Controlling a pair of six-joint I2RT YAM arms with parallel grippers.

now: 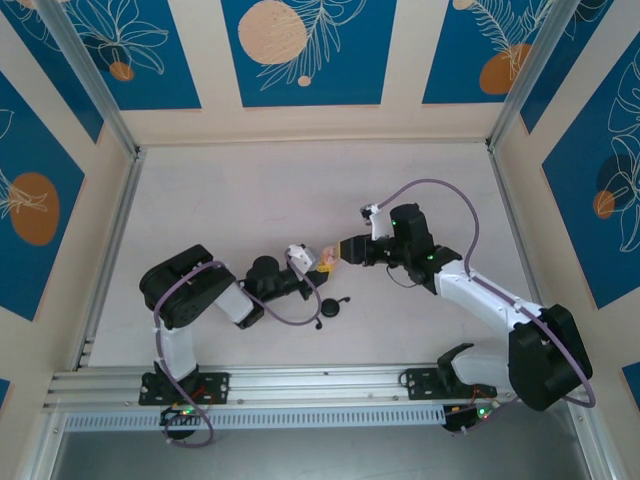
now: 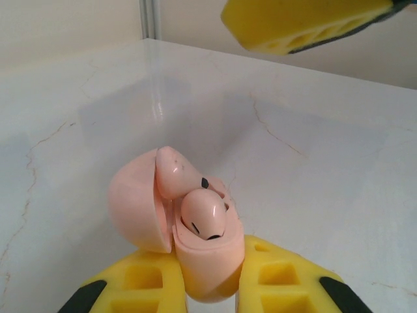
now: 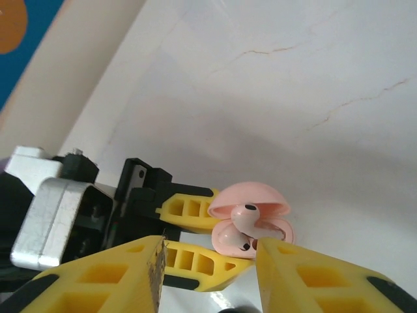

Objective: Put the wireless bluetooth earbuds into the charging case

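A pale pink round charging case (image 2: 210,261) stands open, its lid (image 2: 133,208) swung to the left. My left gripper (image 2: 208,290) is shut on its base. One pink earbud (image 2: 203,218) sits in its well; the other (image 2: 171,171) leans tilted out of the case against the lid. From the right wrist view the same case (image 3: 251,199) hangs above the table with both earbuds (image 3: 246,214) showing. My right gripper (image 3: 208,261) is open just in front of it, nothing between its fingers. Seen from above, the two grippers (image 1: 322,260) (image 1: 342,250) meet at mid-table.
A black round disk (image 1: 331,310) lies on the white table (image 1: 300,190), just near of the grippers. A yellow finger (image 2: 306,23) of the right gripper hangs above the pink case. Walls enclose the table on three sides.
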